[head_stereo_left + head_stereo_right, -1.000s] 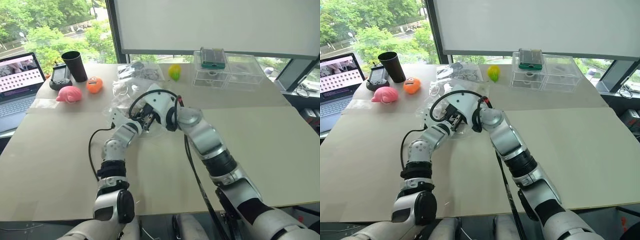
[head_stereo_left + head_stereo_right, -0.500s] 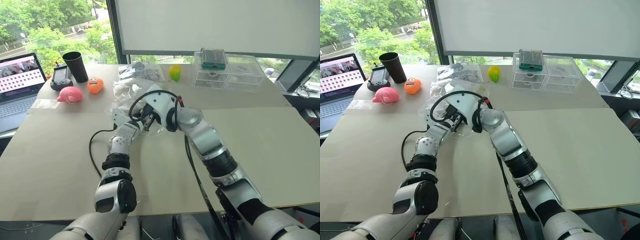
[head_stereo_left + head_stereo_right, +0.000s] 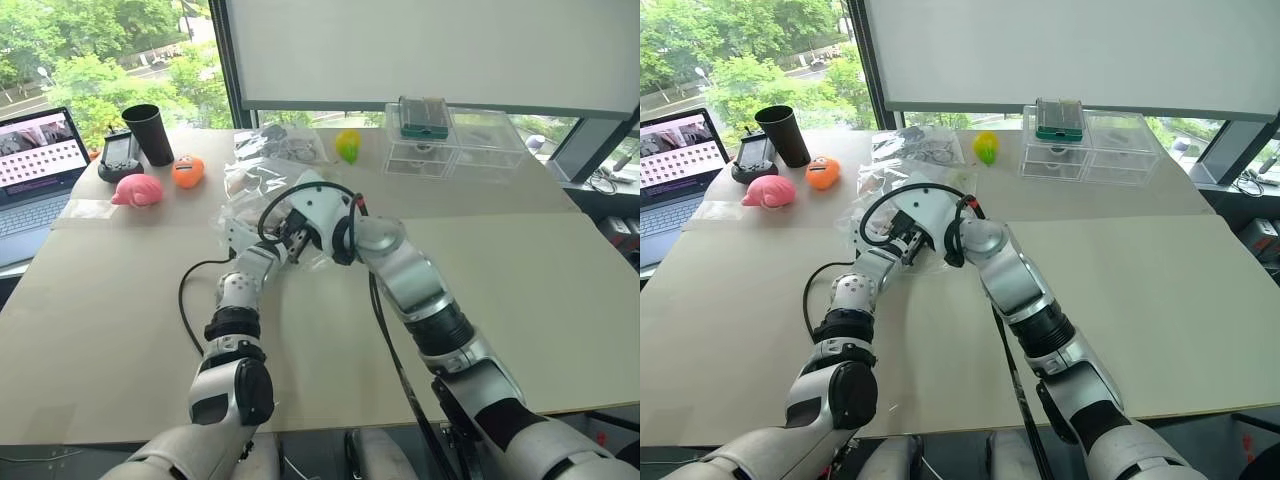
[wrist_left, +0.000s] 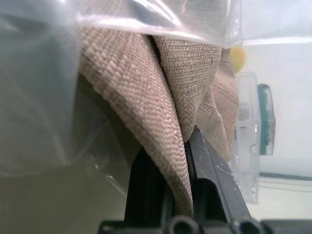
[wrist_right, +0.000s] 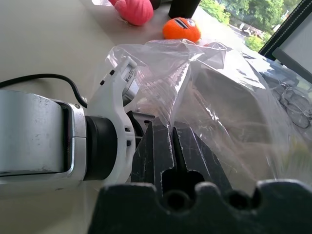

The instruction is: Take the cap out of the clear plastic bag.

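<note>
Inside the clear plastic bag [image 5: 219, 92], my left gripper [image 4: 187, 161] pinches a fold of the cap [image 4: 146, 92]; my right gripper [image 5: 173, 146] clamps the bag's edge.

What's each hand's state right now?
Left hand: shut on the cap, inside the clear plastic bag.
Right hand: shut on the clear plastic bag.

Left gripper [image 4: 187, 161] closing from open to pinching a fold of the cap [image 4: 161, 92], inside the clear plastic bag [image 5: 219, 102]
</note>
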{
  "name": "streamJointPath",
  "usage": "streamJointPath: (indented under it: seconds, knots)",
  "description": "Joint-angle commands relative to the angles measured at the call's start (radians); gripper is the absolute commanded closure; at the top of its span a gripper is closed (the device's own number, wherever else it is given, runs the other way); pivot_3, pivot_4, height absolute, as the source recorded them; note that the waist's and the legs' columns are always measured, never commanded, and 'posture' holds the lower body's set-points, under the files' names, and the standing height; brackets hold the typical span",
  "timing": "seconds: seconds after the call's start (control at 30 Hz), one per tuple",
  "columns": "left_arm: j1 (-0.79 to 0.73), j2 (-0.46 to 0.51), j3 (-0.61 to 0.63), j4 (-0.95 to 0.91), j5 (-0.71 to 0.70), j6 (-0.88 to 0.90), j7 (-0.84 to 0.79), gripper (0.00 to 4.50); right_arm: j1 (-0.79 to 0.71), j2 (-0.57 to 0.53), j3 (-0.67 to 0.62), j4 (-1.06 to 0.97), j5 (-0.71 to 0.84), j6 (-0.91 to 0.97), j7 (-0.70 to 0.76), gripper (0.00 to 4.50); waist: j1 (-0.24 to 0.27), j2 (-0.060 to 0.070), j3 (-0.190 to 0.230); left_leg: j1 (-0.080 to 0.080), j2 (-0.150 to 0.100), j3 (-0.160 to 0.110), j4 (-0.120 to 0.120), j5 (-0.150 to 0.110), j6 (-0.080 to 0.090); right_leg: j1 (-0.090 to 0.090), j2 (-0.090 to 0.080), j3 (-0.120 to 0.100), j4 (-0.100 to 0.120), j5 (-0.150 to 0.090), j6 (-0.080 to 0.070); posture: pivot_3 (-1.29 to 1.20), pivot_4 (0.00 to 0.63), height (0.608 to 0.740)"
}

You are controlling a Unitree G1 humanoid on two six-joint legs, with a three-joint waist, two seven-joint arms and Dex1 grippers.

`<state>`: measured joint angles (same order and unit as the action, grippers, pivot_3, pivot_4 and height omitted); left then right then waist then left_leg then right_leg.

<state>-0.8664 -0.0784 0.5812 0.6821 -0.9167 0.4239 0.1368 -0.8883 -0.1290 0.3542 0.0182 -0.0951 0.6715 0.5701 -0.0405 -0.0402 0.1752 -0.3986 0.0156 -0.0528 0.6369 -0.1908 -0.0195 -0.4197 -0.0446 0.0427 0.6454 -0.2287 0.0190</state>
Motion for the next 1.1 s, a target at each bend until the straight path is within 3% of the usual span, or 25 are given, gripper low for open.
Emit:
streamJointPath:
  seconds: [0.03, 0.23, 0.4, 0.67, 0.83, 1.1]
  knots:
    - [0.064, -0.02, 0.024, -0.028, -0.046, 0.056, -0.004, 4.48, -0.002, -0.005, -0.003, -0.054, 0.003, 0.0, -0.003, 4.5, 0.0, 0.0, 0.0, 0.0, 0.0, 0.0, 0.0, 0.0, 0.0, 0.0, 0.0, 0.0, 0.0, 0.0, 0.0, 0.0, 0.15, 0.74]
    - [0.206, -0.045, -0.004, -0.379, -0.206, 0.267, 0.063, 4.48, 0.012, -0.009, 0.005, -0.063, 0.002, 0.002, -0.003, 4.5, -0.008, 0.0, 0.0, -0.001, 0.0, 0.0, -0.003, 0.0, 0.0, -0.003, 0.0, 0.001, -0.001, 0.0, 0.0, 0.0, 0.15, 0.74]
    - [0.348, -0.039, -0.027, -0.663, -0.342, 0.405, 0.3, 4.48, 0.023, -0.013, 0.009, -0.071, 0.004, 0.003, -0.004, 4.5, -0.004, 0.0, 0.0, -0.003, 0.001, 0.0, -0.005, 0.0, 0.0, -0.004, -0.001, 0.001, -0.002, 0.004, -0.007, 0.0, 0.15, 0.74]
    - [0.52, 0.087, -0.118, -0.94, -0.633, 0.539, 0.406, 4.48, 0.03, -0.013, 0.013, -0.063, 0.009, -0.005, -0.001, 4.5, -0.001, -0.001, 0.001, -0.002, 0.001, 0.0, -0.004, 0.0, 0.0, -0.004, 0.0, 0.001, -0.002, 0.004, -0.007, 0.0, 0.15, 0.74]
    - [0.575, 0.172, -0.127, -1.005, -0.807, 0.471, 0.402, 4.48, 0.026, -0.012, 0.014, -0.05, 0.011, -0.017, 0.005, 4.5, 0.002, -0.001, 0.001, -0.003, 0.001, 0.0, -0.004, 0.0, 0.0, -0.004, 0.0, 0.001, -0.003, 0.004, -0.007, 0.0, 0.15, 0.74]
    - [0.54, 0.155, -0.147, -1.02, -0.952, 0.242, 0.473, 4.48, 0.024, -0.006, 0.018, -0.038, 0.01, -0.025, 0.007, 4.5, 0.013, -0.001, 0.001, -0.004, 0.001, 0.0, -0.004, 0.0, 0.0, -0.004, 0.0, 0.001, -0.004, 0.004, -0.008, 0.0, 0.15, 0.74]
